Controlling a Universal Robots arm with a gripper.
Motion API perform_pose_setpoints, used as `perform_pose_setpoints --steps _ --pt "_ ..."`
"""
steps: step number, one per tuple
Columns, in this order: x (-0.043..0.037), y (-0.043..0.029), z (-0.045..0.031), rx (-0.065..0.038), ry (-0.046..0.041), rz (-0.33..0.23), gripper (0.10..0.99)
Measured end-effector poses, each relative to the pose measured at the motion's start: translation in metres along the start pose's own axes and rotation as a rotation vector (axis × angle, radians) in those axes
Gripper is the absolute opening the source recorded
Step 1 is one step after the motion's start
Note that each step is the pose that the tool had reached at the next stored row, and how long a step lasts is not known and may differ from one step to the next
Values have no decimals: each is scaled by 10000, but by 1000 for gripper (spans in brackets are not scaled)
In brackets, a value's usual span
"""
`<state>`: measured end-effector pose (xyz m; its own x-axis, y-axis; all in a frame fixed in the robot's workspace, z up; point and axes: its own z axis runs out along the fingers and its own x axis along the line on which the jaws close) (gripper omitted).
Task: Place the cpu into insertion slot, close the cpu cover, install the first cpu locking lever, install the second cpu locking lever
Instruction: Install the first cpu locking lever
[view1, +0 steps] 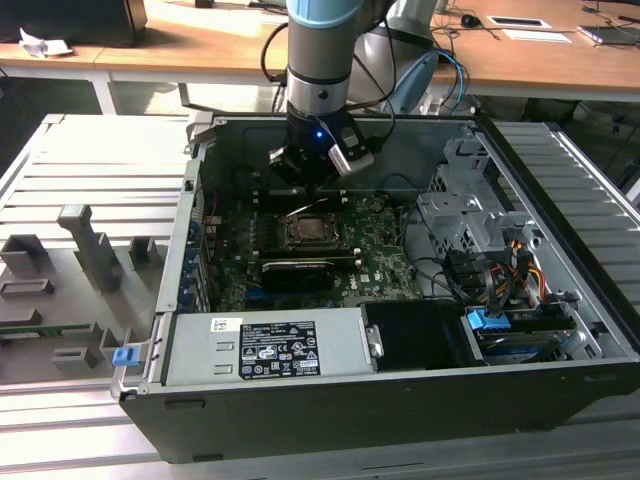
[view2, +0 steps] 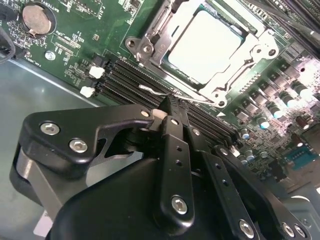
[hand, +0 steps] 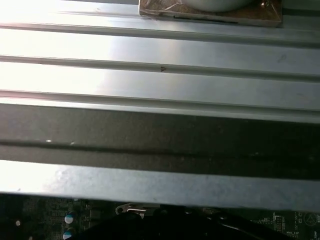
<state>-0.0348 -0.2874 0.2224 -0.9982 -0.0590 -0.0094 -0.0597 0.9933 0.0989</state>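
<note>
- Exterior view: the gripper (view1: 312, 186) hangs inside the open computer case (view1: 350, 420), just to the far side of the insertion slot (view1: 286, 236) at the middle of the motherboard (view1: 385, 265), low enough to work the socket hardware.
- Second wrist view: the cpu (view2: 205, 47) lies seated in the slot, with the cpu cover (view2: 255, 52) flat over its edges. The fingers (view2: 172, 145) are pressed together into one narrow tip at the thin wire locking lever (view2: 150, 90), apparently to push it; contact cannot be told.
- First wrist view: the case wall lies between the ridged table top and a strip of motherboard.
</note>
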Motion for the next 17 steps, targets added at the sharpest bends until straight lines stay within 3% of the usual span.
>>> perform_pose_setpoints --steps 17 --pt "-75 -6 92 0 0 0 106"
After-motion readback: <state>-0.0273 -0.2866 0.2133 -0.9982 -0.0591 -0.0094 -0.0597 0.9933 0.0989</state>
